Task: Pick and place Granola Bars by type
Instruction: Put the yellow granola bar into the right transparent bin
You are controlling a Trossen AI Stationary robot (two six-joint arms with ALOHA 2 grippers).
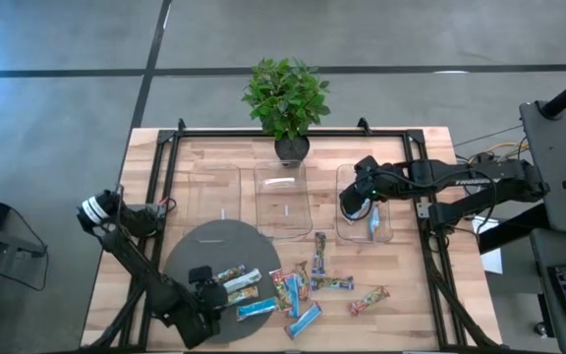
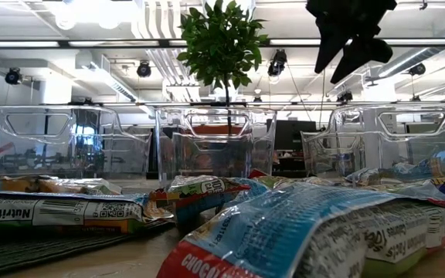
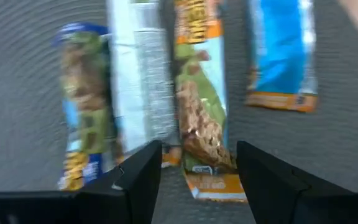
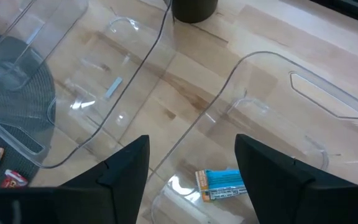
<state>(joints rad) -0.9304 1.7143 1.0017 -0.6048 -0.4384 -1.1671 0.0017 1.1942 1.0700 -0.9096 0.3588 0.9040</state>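
Note:
Several granola bars lie flat on the near part of the table: blue-and-white ones, multicoloured ones and a few on a round grey mat. My left gripper hovers open at the mat's near edge. In the left wrist view its fingers stand either side of the near end of a green-orange bar, without touching it. My right gripper hangs open and empty above the right clear tray. One blue bar lies on that tray's floor.
Three clear trays stand in a row across the middle of the table: left, middle and right. A potted plant sits behind the middle tray. Black frame rails run along the table's sides.

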